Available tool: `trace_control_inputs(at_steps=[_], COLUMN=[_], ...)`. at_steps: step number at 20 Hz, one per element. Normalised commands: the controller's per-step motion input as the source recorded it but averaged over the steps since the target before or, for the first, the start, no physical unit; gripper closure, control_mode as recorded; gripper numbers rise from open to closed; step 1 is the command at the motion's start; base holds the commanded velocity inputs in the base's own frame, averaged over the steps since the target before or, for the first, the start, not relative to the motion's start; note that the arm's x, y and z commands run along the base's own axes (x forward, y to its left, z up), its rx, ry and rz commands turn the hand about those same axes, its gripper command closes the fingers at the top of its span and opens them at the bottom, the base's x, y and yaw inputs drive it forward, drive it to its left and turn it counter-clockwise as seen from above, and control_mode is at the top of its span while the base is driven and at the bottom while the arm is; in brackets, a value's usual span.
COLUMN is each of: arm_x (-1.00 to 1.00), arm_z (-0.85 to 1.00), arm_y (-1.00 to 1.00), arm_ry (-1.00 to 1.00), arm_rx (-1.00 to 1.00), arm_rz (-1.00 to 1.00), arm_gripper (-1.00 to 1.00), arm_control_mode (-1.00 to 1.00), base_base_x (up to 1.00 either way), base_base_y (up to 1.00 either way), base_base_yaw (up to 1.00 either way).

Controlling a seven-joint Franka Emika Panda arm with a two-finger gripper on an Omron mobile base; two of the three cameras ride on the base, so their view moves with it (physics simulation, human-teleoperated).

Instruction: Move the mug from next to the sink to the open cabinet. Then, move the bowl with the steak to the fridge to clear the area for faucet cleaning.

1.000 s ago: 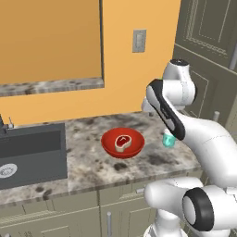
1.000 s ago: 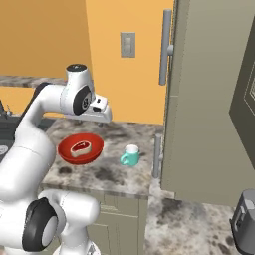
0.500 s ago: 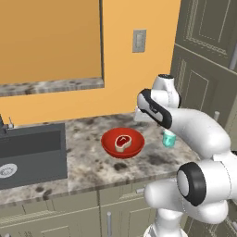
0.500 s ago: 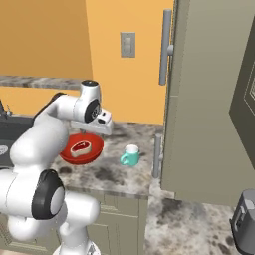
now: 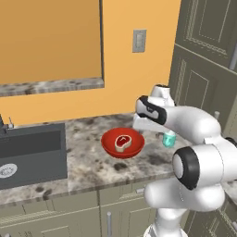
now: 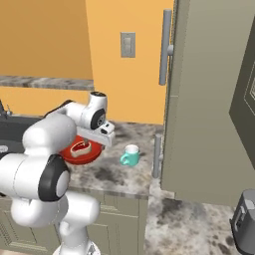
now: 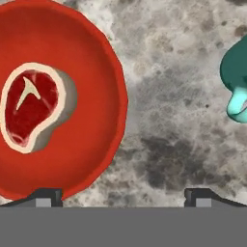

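Counter: we see a speckled granite countertop (image 5: pixel 88 162) running under an orange wall, with a grey switch plate (image 5: pixel 139 40) high on that wall.
Landmark: we place everything from the red bowl (image 5: pixel 122 142), which sits on the counter with the steak (image 5: pixel 123 141) lying flat inside it.
Sink: the dark basin (image 5: pixel 30 155) lies well to the left of the bowl in the left base view, its round silver drain (image 5: pixel 7 170) showing.
Mug: the pale green mug (image 6: pixel 130 155) stands upright on the counter near the bowl, on the side away from the sink; in the hand view its handle juts toward the lower edge.
Gripper: our gripper (image 7: pixel 123 195) hangs above the bare counter between bowl and mug, fingertips (image 7: pixel 47 196) spread wide apart, gripping nothing.
Cabinet: a tall taupe-grey door (image 6: pixel 209 99) with a long bar handle (image 6: pixel 164 47) rises beyond the mug from the bowl.
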Motion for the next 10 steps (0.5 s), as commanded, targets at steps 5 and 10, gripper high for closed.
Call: trace_control_inputs(at_steps=[5, 10], arm_x=[0.2, 0.29], arm_z=[-0.35, -0.48], arm_y=[0.0, 0.0], arm_ry=[0.03, 0.04], arm_rx=[0.04, 0.0], arm_rz=[-0.15, -0.07], arm_gripper=[-1.0, -1.0], arm_control_mode=[-1.0, -1.0], base_base_x=[0.0, 0.0], base_base_y=[0.0, 0.0], base_base_yaw=[0.0, 0.0])
